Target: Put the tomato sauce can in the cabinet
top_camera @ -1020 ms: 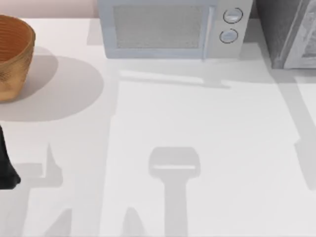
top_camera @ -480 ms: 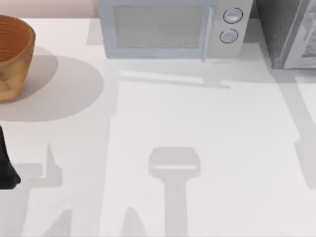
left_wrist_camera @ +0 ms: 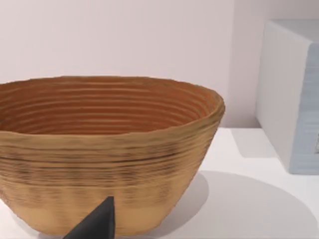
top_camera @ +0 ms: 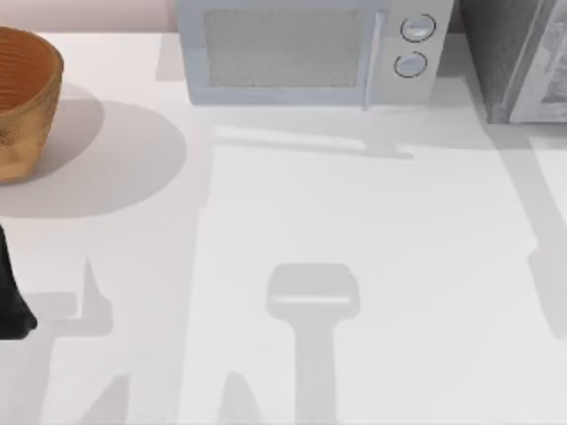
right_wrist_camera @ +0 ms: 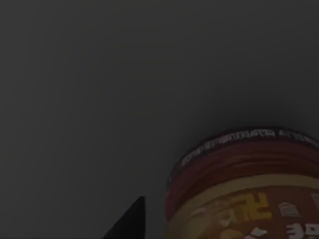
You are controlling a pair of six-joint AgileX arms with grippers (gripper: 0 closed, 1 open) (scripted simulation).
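Overhead, white tabletop (top_camera: 372,266), mostly bare and crossed by grey arm shadows. Landmark: pale microwave (top_camera: 306,53) with two round knobs, at the far edge of the tabletop. Cabinet (top_camera: 514,57), grey, speckled dark face with a lighter ridged panel, stands just right of the microwave, cut off by the top view's right edge. Woven basket (top_camera: 27,97), tan outside and orange-brown inside, sits well to the left of the microwave near the tabletop's left edge; the left wrist view looks straight at its ribbed wall, with a corner of the microwave off to one side. Left arm at the left edge, nearer the front than the microwave and basket, seen as a dark shape; one dark finger tip (left_wrist_camera: 97,224) of the left claw is in view before the basket, claw spread cannot be told. Right wrist view is dark: tomato sauce can (right_wrist_camera: 249,189) close up against a dim grey surface, maroon band above yellow-orange label, beside one dark finger tip (right_wrist_camera: 129,221) of the right claw. Whether that claw grips the can cannot be told.
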